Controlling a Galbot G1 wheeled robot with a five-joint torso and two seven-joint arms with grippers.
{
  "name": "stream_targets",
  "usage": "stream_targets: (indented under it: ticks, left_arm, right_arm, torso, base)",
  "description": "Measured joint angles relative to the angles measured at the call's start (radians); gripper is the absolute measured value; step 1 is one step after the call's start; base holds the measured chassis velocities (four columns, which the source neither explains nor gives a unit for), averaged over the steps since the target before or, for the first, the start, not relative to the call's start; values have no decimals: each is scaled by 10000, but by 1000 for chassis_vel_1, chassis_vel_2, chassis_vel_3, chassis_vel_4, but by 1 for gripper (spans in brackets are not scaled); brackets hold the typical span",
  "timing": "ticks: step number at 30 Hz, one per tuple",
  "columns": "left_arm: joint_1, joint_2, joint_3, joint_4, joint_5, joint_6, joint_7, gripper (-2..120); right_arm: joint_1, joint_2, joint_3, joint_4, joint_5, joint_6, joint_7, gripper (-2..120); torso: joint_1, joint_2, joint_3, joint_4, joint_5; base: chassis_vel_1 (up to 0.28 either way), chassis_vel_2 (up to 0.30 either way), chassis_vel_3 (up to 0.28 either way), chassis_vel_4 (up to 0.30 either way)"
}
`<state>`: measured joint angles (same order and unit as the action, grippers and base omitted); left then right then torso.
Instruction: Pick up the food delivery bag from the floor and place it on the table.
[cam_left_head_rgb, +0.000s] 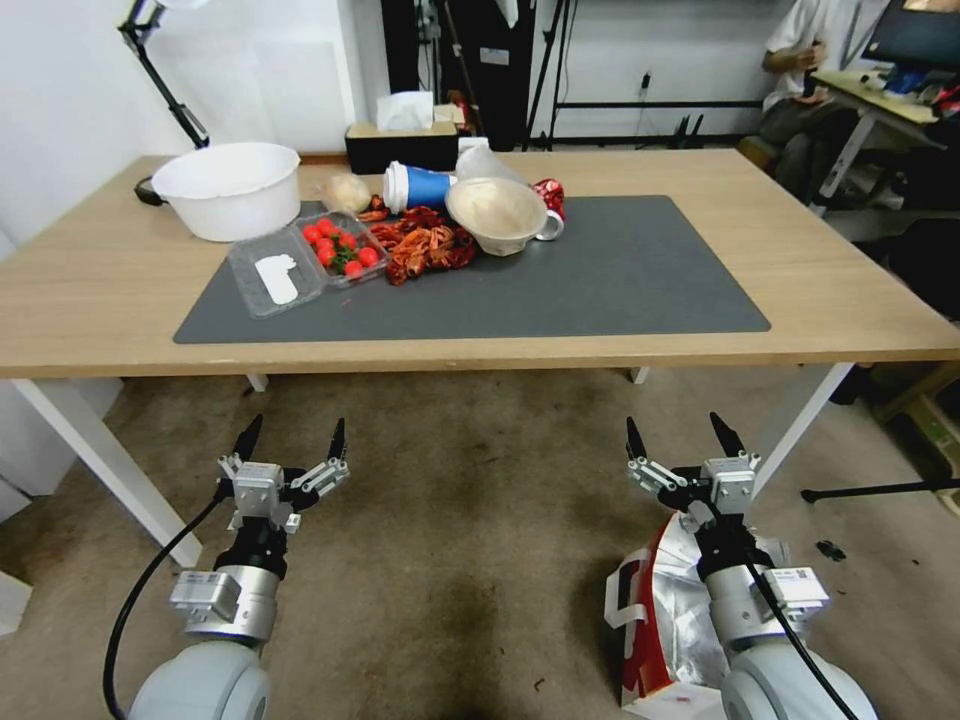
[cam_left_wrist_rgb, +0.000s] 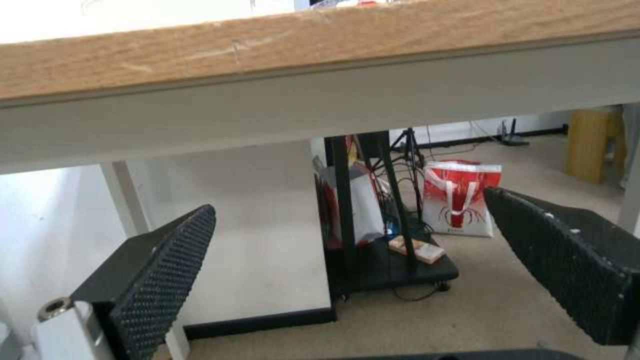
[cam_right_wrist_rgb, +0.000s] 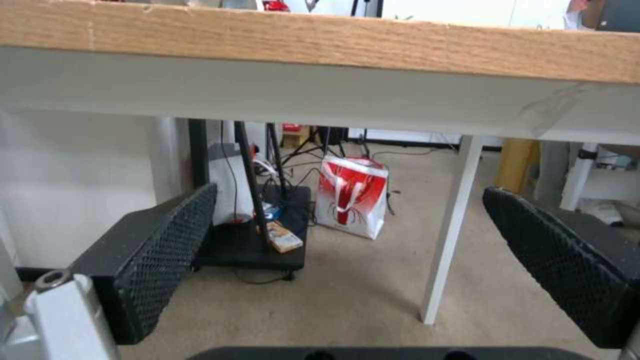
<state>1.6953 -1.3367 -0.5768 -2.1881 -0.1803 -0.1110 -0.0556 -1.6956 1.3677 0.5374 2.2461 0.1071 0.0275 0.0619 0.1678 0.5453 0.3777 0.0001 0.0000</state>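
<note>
Head high; wrists low, facing table (cam_left_head_rgb: 100, 300) edge.

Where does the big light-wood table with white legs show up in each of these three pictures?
Head view: the table spans the upper half, seen from above; the open left gripper and right gripper hang before its front edge.
Left wrist view: its wooden edge crosses the top.
Right wrist view: the same edge crosses the top.
Shared landmark: the grey-brown carpet floor beneath it.
</note>
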Motion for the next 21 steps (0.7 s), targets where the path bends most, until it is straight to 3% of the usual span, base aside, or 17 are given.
stream_targets:
  ticks: [21]
  left_arm:
    - [111, -43, -17, -104, 50, -31, 11, 100]
  right_arm:
    - [-24, -14, 30, 89, 47, 23, 9, 100]
  torso:
    - [-317, -850, -536, 0, 0]
  base:
    - [0, 0, 0, 0]
